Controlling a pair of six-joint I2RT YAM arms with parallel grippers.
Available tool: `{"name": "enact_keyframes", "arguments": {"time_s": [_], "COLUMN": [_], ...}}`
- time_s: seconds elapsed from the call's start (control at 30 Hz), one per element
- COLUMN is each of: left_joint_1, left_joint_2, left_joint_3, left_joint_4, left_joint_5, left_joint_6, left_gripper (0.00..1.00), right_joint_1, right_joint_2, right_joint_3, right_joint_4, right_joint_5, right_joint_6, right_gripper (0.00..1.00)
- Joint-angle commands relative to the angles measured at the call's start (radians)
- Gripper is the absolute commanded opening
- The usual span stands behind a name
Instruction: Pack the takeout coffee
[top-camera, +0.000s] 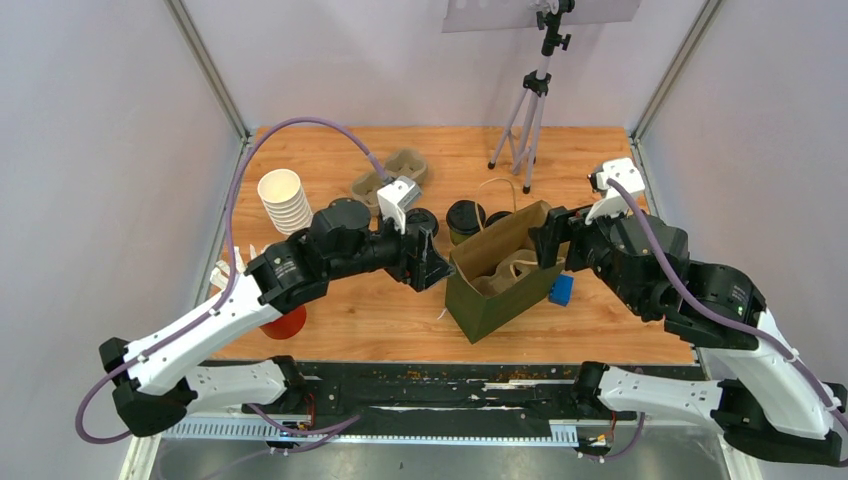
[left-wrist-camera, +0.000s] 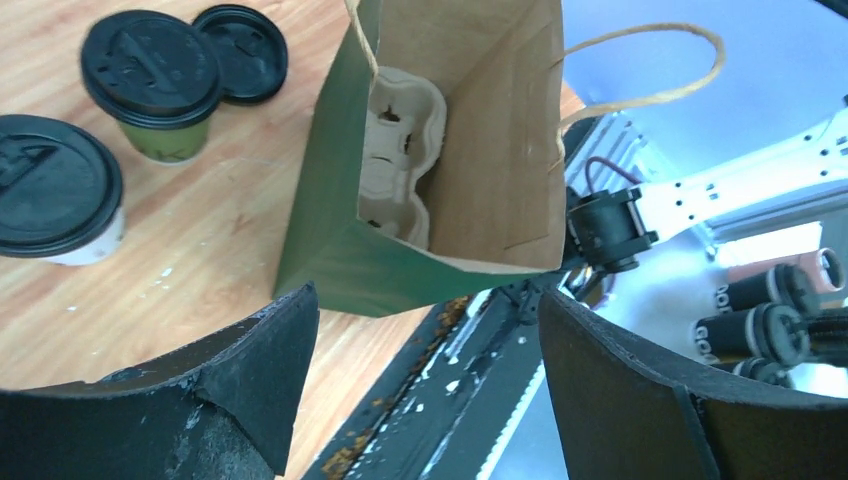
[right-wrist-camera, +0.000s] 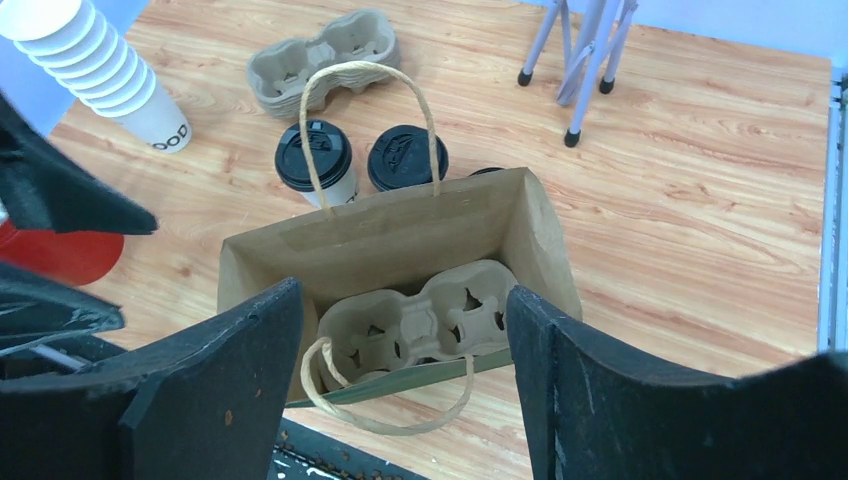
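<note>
A green paper bag (top-camera: 487, 300) stands open mid-table with a pulp two-cup carrier (right-wrist-camera: 420, 320) inside, empty. It also shows in the left wrist view (left-wrist-camera: 400, 150). Behind the bag stand the white-sided lidded cup (right-wrist-camera: 315, 165) and the olive-sided lidded cup (top-camera: 465, 219). Both also show in the left wrist view, the white one (left-wrist-camera: 55, 190) and the olive one (left-wrist-camera: 150, 85). My left gripper (top-camera: 432, 265) is open and empty, just left of the bag. My right gripper (top-camera: 550, 245) is open and empty at the bag's right end, over its mouth (right-wrist-camera: 400, 330).
A loose black lid (left-wrist-camera: 240, 50) lies by the cups. A stack of lidless white cups (top-camera: 285, 200) and spare pulp carriers (top-camera: 390, 178) sit at the back left. A red cup (top-camera: 285, 322) is near front left. A tripod (top-camera: 525, 110) stands behind. A blue block (top-camera: 561, 289) lies right of the bag.
</note>
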Motion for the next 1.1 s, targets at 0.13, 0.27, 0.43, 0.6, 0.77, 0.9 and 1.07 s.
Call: {"name": "enact_keyframes", "arguments": {"time_s": [0.13,0.27,0.43,0.6,0.77,0.9,1.07], "left_joint_1": [0.0,-0.001,-0.004,-0.004,-0.002,0.002,0.034], "left_joint_2": [0.12,0.196,0.347,0.457,0.442,0.373,0.294], "left_joint_3": [-0.01,0.053,0.266,0.486,0.496,0.423,0.36], "left_joint_4": [0.078,0.026,-0.162,-0.441,-0.534,-0.554,-0.626], "left_joint_5": [0.004,-0.055,-0.095,-0.142,-0.123,-0.121,-0.137], "left_joint_6": [-0.305,-0.39,-0.365,-0.289,-0.333,-0.381,-0.437], "left_gripper": [0.78,0.67,0.44,0.01,0.0,0.0,0.01], "right_joint_1": [-0.006,-0.006,-0.006,-0.01,-0.028,-0.082,-0.189], "right_joint_2": [0.056,0.079,0.079,0.074,0.146,0.218,0.257], "right_joint_3": [0.05,0.065,0.057,0.059,0.175,0.232,0.271], "right_joint_4": [0.007,-0.013,-0.012,0.018,-0.006,-0.033,-0.031], "right_joint_5": [-0.224,-0.309,-0.392,-0.412,-0.429,-0.475,-0.56], "right_joint_6": [-0.039,-0.045,-0.056,-0.063,-0.088,-0.094,-0.085], "right_gripper": [0.74,0.74,0.74,0.74,0.75,0.75,0.75]}}
